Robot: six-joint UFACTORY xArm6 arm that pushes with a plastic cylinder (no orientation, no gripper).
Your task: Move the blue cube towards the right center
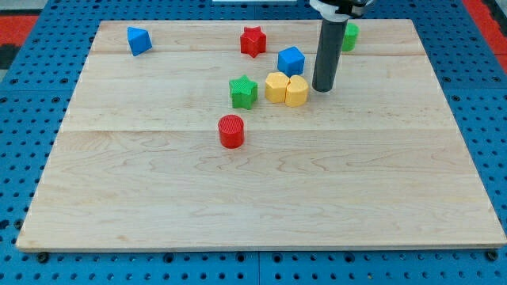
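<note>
The blue cube [291,60] sits on the wooden board [261,198] near the view's top, a little right of centre. My tip [322,89] rests on the board just to the right of and slightly below the blue cube, with a small gap between them. The rod rises from the tip to the view's top edge. Two yellow blocks, one [276,86] and another [296,92], lie touching each other just below the blue cube and left of my tip.
A green star [243,91] lies left of the yellow blocks. A red cylinder [231,131] stands below it. A red star [253,41] and a second blue block [139,40] lie near the top. A green block [349,36] shows partly behind the rod.
</note>
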